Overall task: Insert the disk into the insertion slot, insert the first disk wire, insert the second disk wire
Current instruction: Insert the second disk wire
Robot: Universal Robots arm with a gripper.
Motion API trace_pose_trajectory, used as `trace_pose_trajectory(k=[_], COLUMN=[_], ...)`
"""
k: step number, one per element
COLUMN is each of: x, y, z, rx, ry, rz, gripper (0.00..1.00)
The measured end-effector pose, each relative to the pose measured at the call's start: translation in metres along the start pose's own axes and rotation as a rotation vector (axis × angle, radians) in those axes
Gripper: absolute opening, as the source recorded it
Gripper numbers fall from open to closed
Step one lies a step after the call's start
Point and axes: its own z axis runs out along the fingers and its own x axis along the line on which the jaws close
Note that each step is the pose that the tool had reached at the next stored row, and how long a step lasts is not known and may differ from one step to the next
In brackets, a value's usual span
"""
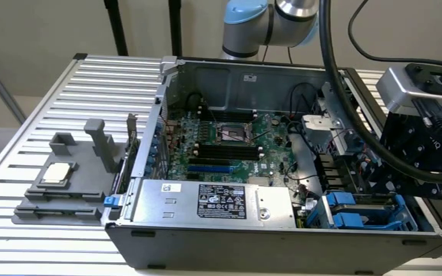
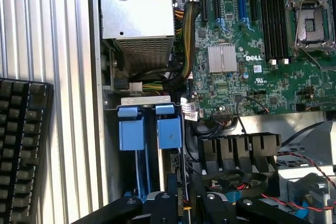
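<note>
- Gripper [image 2: 169, 207]: black, hanging over the open dark grey computer case [image 1: 267, 241], past the bay on the side away from the silver box with the black-and-white label [image 1: 221, 201]. The fingers stand part open; I cannot tell whether they have hold of anything.
- Insertion slot [image 2: 131, 132]: dark metal bay with bright blue plastic tabs and rails, just beside the silver box on the exterior view's right and just under the gripper. The blue rails run from the tabs towards the gripper.
- Disk: blue framing lies edge-on in the bay. No silver face or white label can be made out, so I cannot tell whether the disk is seated there or where it lies relative to the fingers.
- Step, as judged: work is at the bay, either the last of the disk insertion or the first wire. Not settled from here.
- What the move calls for, as judged: staying square to the blue rails and keeping clear of the black cable connectors [image 2: 231, 153] and thin red wires [image 2: 299, 163] near the bay, on its side away from the box.
- Green motherboard [image 1: 229, 138]: beyond the silver box, deeper in the case.
- Grey plastic fixture [image 1: 60, 190] with a small square silver chip [image 1: 56, 172]: close beside the box's end on the exterior view's left, on the slatted metal surface [image 1: 106, 75].
- Black keyboard [image 2: 21, 145]: outside the case, on the same surface.
</note>
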Motion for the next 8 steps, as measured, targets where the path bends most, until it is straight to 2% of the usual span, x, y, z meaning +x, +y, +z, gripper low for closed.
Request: trace_pose_trajectory(k=[1, 2, 4, 8], x=[0.001, 0.001, 0.002, 0.002], y=[0.0004, 0.0009, 0.0029, 0.0068], z=[-0.0011, -0.0036, -0.0102, -0.0281], rx=[-0.0005, -0.0006, -0.0006, -0.0001], ry=[-0.0073, -0.0106, -0.0128, -0.0125], rz=[-0.001, -0.002, -0.003, -0.006], gripper=[0.25, 0.25, 0.25, 0.25])
